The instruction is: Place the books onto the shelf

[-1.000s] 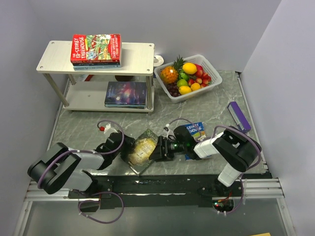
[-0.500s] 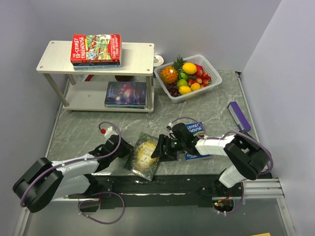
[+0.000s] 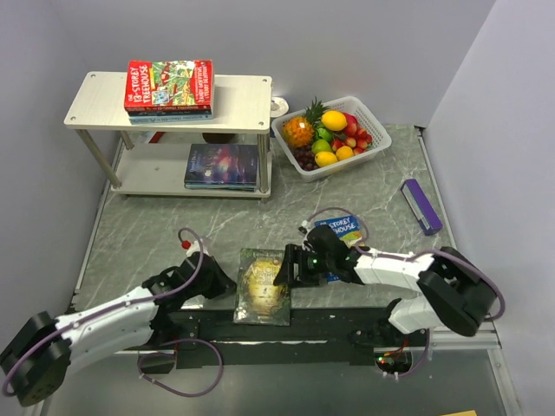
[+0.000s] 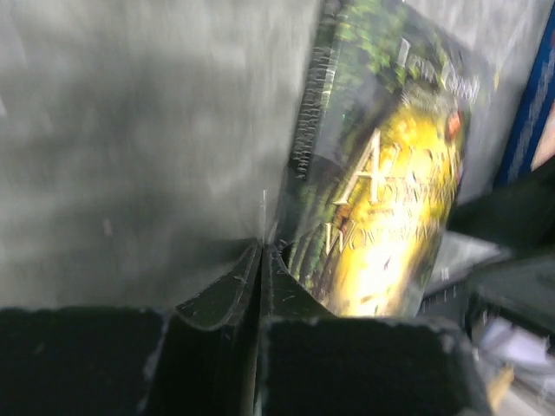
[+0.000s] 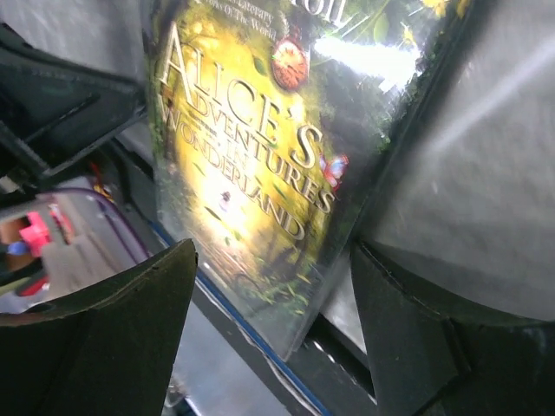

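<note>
Top external view: the green-gold book lies flat, cover up, at the near edge of the table, its near end over the black rail, between both arms. Closed tight on nothing, the left gripper sits just beside the book's left long edge; the left wrist view shows its fingers pressed together with the book next to them, not between. Wide open and holding nothing, the right gripper is at the book's right edge; in the right wrist view the glossy cover fills the gap between its jaws, contact unclear. Handling guess: thin paperback, light, bendy, slick cover, flat on the table so hard to get under; the overhanging near end or a long edge looks like the best place to pinch. A blue book lies partly under the right arm, close by. The shelf is at far left, well apart from the book, with a red book stack on top and a galaxy book on the lower tier; there is room beside both. The fruit basket stands just right of the shelf, and the purple box is far right, out of the way. Main obstruction is probably the two arms crowding each other.
</note>
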You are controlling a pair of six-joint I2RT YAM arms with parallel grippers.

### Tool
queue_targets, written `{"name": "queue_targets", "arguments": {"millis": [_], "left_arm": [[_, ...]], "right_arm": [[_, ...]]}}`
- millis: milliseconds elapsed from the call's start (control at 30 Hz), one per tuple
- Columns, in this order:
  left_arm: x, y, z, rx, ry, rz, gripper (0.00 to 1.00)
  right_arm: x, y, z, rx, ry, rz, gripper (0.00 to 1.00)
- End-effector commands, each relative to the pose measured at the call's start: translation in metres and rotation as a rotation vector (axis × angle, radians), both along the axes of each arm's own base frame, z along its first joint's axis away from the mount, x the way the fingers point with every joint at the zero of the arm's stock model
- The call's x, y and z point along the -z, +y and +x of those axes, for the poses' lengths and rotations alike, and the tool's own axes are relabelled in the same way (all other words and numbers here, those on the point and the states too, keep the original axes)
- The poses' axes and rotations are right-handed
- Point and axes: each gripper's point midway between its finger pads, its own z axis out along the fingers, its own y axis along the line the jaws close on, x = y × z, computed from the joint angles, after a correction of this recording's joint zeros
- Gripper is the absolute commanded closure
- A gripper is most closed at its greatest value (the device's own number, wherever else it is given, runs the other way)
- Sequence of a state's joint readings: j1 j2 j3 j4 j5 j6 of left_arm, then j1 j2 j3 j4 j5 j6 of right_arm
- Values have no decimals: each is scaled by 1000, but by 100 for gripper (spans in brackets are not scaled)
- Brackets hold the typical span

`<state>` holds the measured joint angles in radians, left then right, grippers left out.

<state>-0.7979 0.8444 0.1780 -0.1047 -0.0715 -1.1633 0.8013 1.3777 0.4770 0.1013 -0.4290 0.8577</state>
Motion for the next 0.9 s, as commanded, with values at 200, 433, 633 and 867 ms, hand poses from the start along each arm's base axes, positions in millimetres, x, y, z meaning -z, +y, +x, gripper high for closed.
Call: {"name": "queue_targets", "arguments": {"millis": [200,433,633,867], "left_arm": [[-48,3,-9,-10,-65,-94,75],[-59,-19,5,-1,-132,-203,75],[-41,-25,-5,16,-77,-251,77],[-32,-15,-12,-4,-70,-249,78]], "right_arm": [[10,-44,-60,-67,22,-208,20],[17,-38,-95,-113,78,-179,19],[16,-11,-98,-111,101,-38,19],[6,19,-89,-51,79,199,20]]}}
